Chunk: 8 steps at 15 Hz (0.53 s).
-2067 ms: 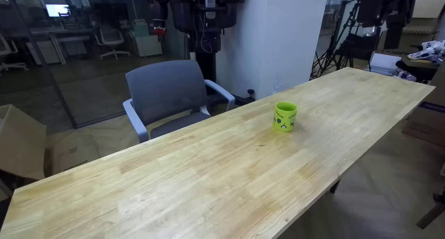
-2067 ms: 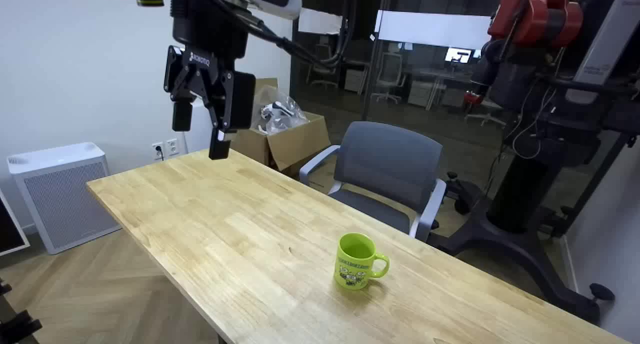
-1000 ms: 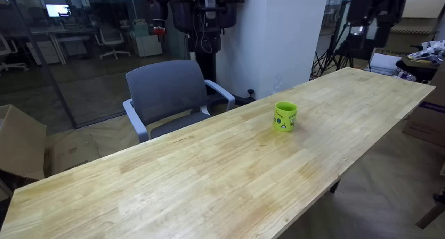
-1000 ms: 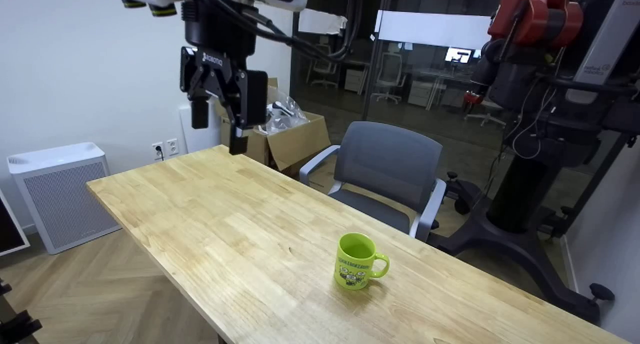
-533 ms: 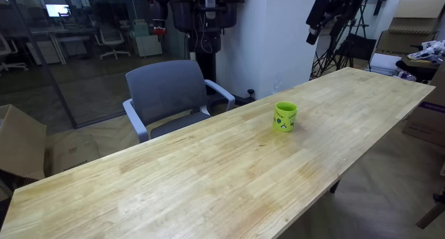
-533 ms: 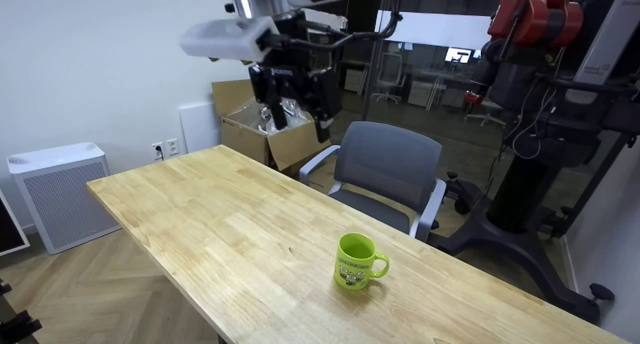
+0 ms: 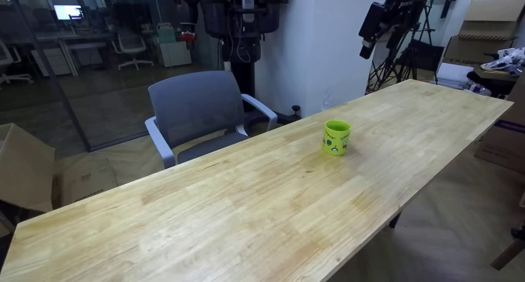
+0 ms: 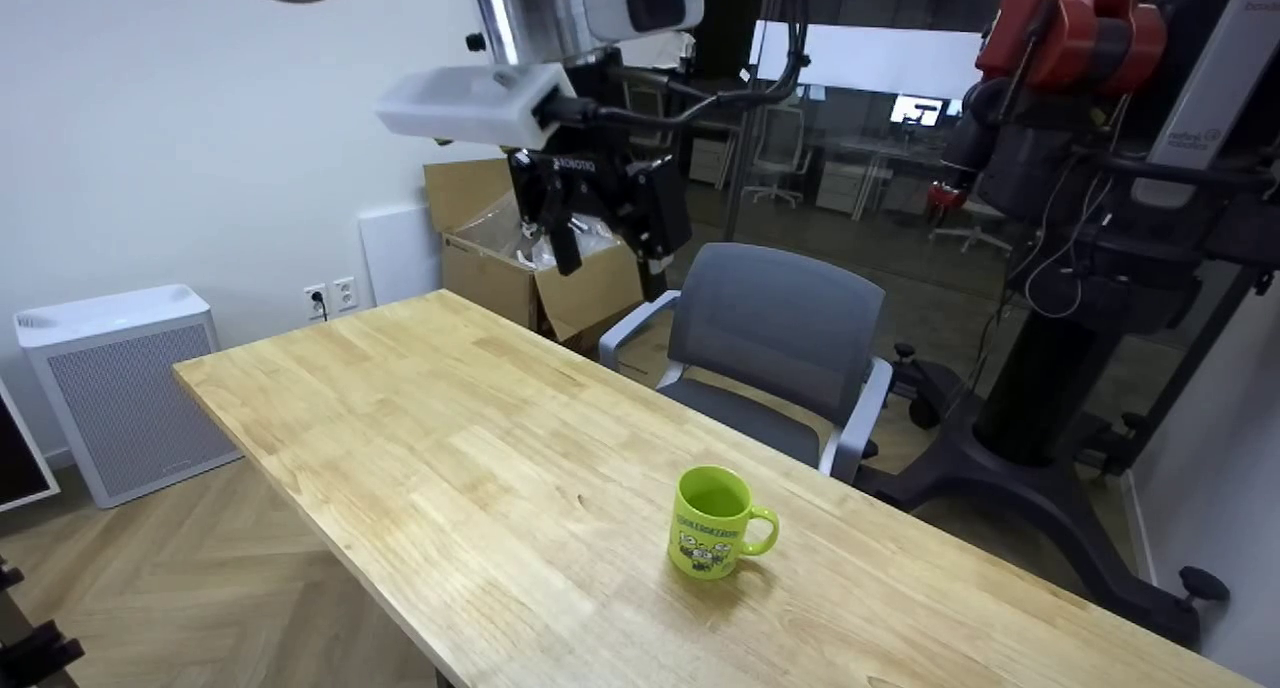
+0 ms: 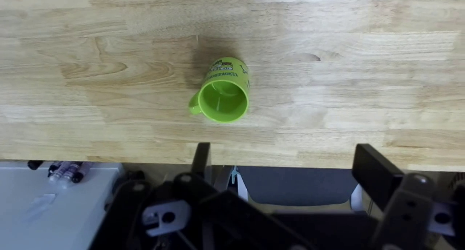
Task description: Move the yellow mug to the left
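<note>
The yellow mug is a lime-green cylinder with printed figures, standing upright on the wooden table. In an exterior view the mug shows its handle to the right. In the wrist view the mug lies above and left of the jaws, its open mouth visible and its handle to the lower left. My gripper is open with nothing between its wide-spread fingers. In both exterior views the gripper hangs well above table height, apart from the mug.
A grey chair stands at the table's long edge, its armrests near table height. Beyond the table are an open cardboard box and a white purifier. A red and black robot stands behind the chair. A white pillar rises behind the table.
My gripper has swung right in an exterior view, left in another, and turned. In the last half second it has lowered slightly. The mug has not moved.
</note>
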Each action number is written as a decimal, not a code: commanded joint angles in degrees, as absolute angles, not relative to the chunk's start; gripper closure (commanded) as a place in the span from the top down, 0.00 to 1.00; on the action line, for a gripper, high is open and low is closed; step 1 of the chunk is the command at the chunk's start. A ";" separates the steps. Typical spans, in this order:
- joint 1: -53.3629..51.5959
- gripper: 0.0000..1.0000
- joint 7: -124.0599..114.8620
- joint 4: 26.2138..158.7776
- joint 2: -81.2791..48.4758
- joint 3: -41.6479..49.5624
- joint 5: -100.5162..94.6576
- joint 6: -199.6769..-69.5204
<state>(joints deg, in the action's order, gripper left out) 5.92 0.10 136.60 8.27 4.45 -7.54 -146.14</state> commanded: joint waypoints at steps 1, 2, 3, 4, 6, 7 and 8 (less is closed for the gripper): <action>5.62 1.00 5.70 130.57 2.76 5.82 -3.82 -140.41; 5.53 1.00 9.88 128.32 0.53 6.44 -1.78 -138.30; 5.53 1.00 14.41 126.32 -1.37 6.86 0.58 -136.47; 5.79 1.00 19.93 123.93 -3.76 7.14 2.73 -134.90; 6.85 1.00 27.62 119.32 -8.23 7.04 3.56 -132.07; 7.39 1.00 30.05 116.96 -10.72 6.83 1.82 -131.20; 7.73 1.00 31.72 114.72 -13.03 6.49 -0.01 -130.24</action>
<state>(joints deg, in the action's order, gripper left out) 6.75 25.58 123.55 -5.26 6.90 2.27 -134.38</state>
